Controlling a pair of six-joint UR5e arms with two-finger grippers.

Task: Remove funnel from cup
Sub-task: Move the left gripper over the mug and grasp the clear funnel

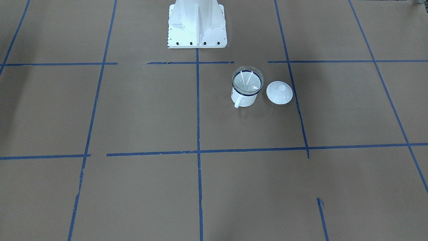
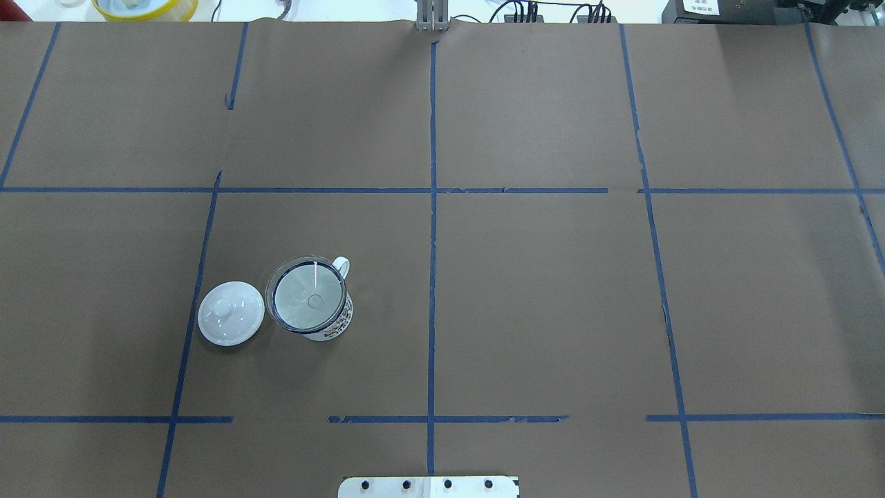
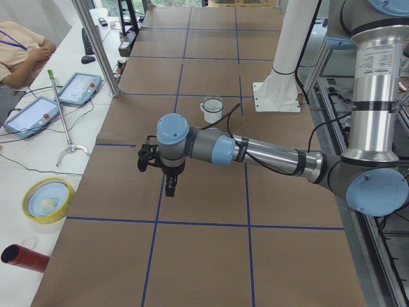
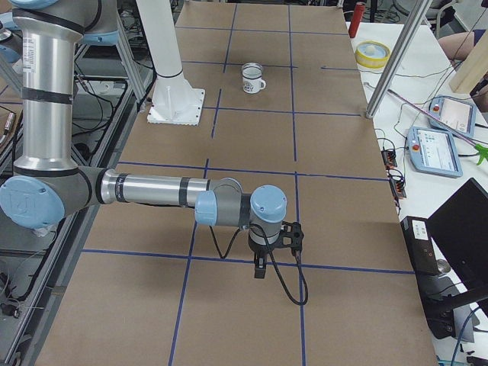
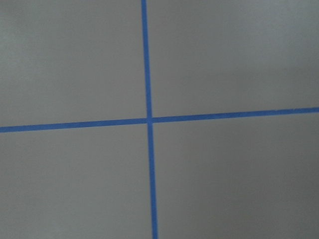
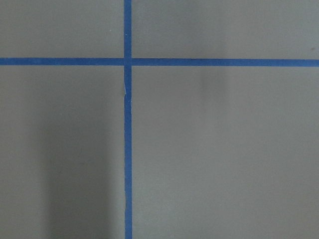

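Note:
The clear funnel (image 1: 247,80) sits in the white mug (image 1: 244,97) with a dark blue rim, its spout down inside. Both show in the overhead view, funnel (image 2: 309,297) in the cup (image 2: 340,322), left of the centre tape line. The cup is small in the left view (image 3: 211,109) and the right view (image 4: 252,78). My left gripper (image 3: 169,187) hangs over the table far from the cup; I cannot tell if it is open. My right gripper (image 4: 260,268) hangs at the table's other end; I cannot tell its state. Both wrist views show only paper and tape.
A white domed lid (image 1: 279,92) with a knob lies beside the cup, also in the overhead view (image 2: 231,312). The robot's white base (image 1: 197,23) stands behind them. Brown paper with blue tape lines (image 2: 432,242) covers the table. A person and tablets are beside the table (image 3: 19,51).

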